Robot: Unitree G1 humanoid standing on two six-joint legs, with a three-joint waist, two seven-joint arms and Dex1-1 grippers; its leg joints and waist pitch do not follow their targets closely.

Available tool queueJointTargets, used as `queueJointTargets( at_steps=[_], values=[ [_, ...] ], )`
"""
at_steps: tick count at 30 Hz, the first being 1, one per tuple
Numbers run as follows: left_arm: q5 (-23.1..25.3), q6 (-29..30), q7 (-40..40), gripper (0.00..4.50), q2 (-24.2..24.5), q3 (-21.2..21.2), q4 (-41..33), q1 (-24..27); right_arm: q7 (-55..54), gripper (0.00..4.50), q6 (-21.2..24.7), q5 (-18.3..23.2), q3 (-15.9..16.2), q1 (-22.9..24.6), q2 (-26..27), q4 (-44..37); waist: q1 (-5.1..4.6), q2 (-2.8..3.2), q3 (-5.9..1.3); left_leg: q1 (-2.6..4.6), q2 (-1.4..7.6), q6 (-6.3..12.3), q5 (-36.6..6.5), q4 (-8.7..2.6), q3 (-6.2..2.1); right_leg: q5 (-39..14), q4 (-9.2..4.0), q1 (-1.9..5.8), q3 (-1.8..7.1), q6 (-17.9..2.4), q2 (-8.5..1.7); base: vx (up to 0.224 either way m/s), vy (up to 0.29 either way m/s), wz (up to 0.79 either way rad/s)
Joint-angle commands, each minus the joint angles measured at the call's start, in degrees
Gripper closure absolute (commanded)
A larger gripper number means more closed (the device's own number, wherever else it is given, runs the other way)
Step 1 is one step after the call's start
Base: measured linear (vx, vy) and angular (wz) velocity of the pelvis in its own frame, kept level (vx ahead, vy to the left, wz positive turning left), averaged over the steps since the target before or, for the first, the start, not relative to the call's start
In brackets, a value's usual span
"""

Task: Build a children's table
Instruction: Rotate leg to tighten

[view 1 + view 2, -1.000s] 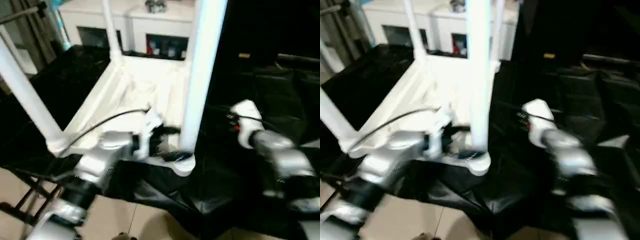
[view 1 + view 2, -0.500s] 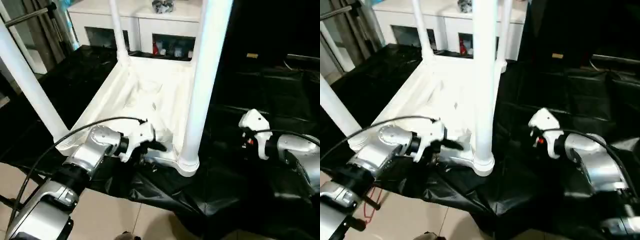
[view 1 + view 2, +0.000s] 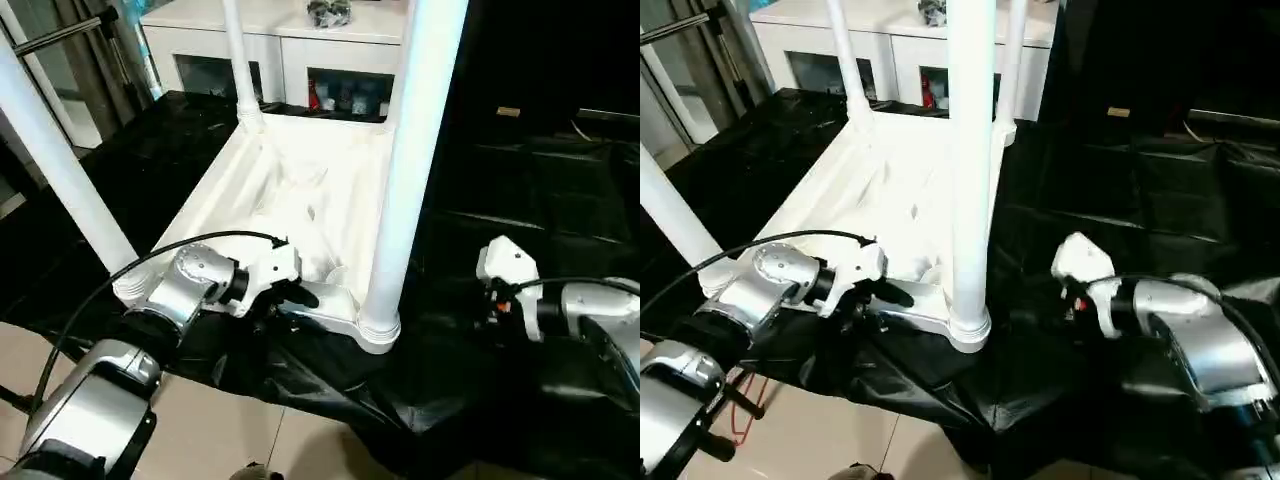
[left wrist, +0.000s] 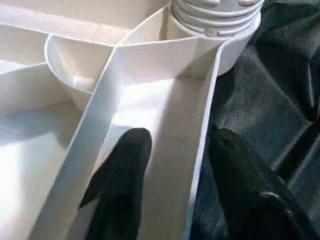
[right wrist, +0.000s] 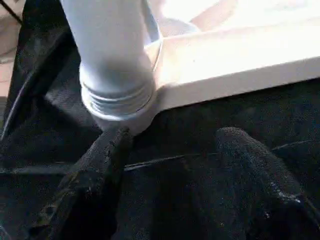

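The children's table lies upside down on the black-draped work table, its white ribbed underside (image 3: 290, 200) facing up. White legs stand in its corner sockets: one near right (image 3: 410, 170), one near left (image 3: 60, 170), two far (image 3: 240, 70). My left gripper (image 4: 177, 142) straddles the tabletop's near rim, close to the near right leg's socket. One finger (image 4: 127, 160) is inside the rim, the other (image 4: 232, 160) outside over the cloth, and gaps show beside the rim wall. My right gripper (image 5: 172, 137) is open over the black cloth, just right of that leg's base (image 5: 117, 100), holding nothing.
A white cabinet (image 3: 300, 40) stands behind the work table. Rumpled black cloth (image 3: 520, 180) spreads to the right and hangs over the front edge above a tiled floor (image 3: 200, 430). A black cable (image 3: 120, 290) loops off my left forearm.
The camera has shifted and steadied. My left gripper's fingers have drawn closer together around the tabletop's near rim. The right gripper stays open beside the near right leg.
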Motion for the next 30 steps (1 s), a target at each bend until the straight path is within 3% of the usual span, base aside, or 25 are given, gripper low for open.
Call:
queueJointTargets(
  at_steps=[1,4,5,6,13,15,21,25,28,30],
  values=[
    [1.0,-1.0,-0.7,2.63,0.0,1.0,1.9,-1.3,0.2,1.47,0.6,0.9,0.1,-0.1,-0.7,-1.9,0.36,-0.54,-3.97,1.08,3.44,3.27,-11.5,-3.44,-2.14,-15.1,-5.74,2.96,3.01,-10.3,-5.49,0.0,0.0,0.0],
    [1.1,-1.2,-1.9,2.9,-0.4,1.3,3.2,-1.9,0.2,1.47,0.9,0.9,0.1,0.3,-0.6,-2.4,0.38,-0.48,-4.02,1.14,3.54,3.25,-11.4,-3.48,-2.2,-14.5,-5.64,2.95,3.0,-10.6,-5.55,0.0,0.0,0.0],
    [1.1,-1.0,-2.4,2.97,-0.5,1.2,3.5,-2.0,0.3,1.47,0.9,0.8,0.1,0.5,-0.6,-2.5,0.45,-0.09,-4.04,1.16,3.57,3.17,-11.4,-3.43,-2.23,-14.4,-5.59,2.92,3.03,-10.8,-5.63,0.0,0.0,0.0],
    [1.1,-0.9,-2.7,3.21,-0.6,1.2,3.7,-2.1,0.3,1.47,0.9,0.8,0.1,0.5,-0.6,-2.6,0.41,-0.16,-4.04,1.21,3.56,3.14,-11.6,-3.46,-2.19,-14.2,-5.68,2.88,3.01,-11.0,-5.53,0.0,0.0,0.0],
    [0.4,0.7,-4.4,3.66,-2.1,2.1,6.0,-2.2,0.1,1.47,1.4,1.2,0.1,1.0,-0.6,-3.6,0.39,-0.34,-4.01,1.15,3.5,3.36,-11.5,-3.4,-2.14,-14.2,-5.72,3.08,2.99,-11.4,-5.66,0.0,0.0,0.0],
    [0.0,1.5,-5.0,3.93,-2.7,2.9,6.5,-1.9,0.2,1.13,1.9,1.6,0.0,1.2,-0.5,-3.8,0.43,-0.31,-3.93,1.17,3.5,3.57,-11.6,-3.44,-2.14,-15.2,-5.88,3.08,2.97,-11.1,-5.64,0.0,0.0,0.0],
    [0.2,4.7,-5.1,4.26,-3.4,3.3,6.4,-0.4,0.4,0.72,2.9,2.5,0.0,1.4,-0.2,-4.2,0.41,-0.6,-3.97,1.08,3.61,3.76,-11.2,-3.57,-2.21,-16.0,-5.84,3.09,2.91,-10.6,-5.71,0.0,0.0,0.0],
    [2.3,6.2,0.0,4.42,-3.7,2.8,5.4,2.5,0.1,0.41,3.3,3.1,0.0,1.7,0.3,-4.8,0.14,-0.77,-3.93,0.93,3.49,4.3,-10.6,-3.46,-2.17,-16.1,-5.83,3.07,2.9,-10.4,-5.7,0.0,0.0,0.0],
    [3.8,8.5,5.6,4.5,-4.2,3.2,4.0,4.6,-1.2,0.12,3.3,3.1,-0.2,1.8,1.3,-4.8,0.01,-0.66,-3.71,1.1,3.48,4.15,-11.6,-3.51,-2.17,-19.4,-6.22,2.83,2.81,-9.6,-5.72,0.0,0.0,0.0],
    [2.7,12.0,12.9,4.5,-6.0,5.9,1.9,5.6,-2.7,0.04,2.3,2.7,-0.3,1.5,2.7,-4.0,-0.6,-0.6,-2.82,2.15,3.28,2.74,-16.8,-3.75,-2.2,-28.7,-7.4,2.21,2.47,-8.1,-5.61,0.0,0.0,0.0]
  ],
)
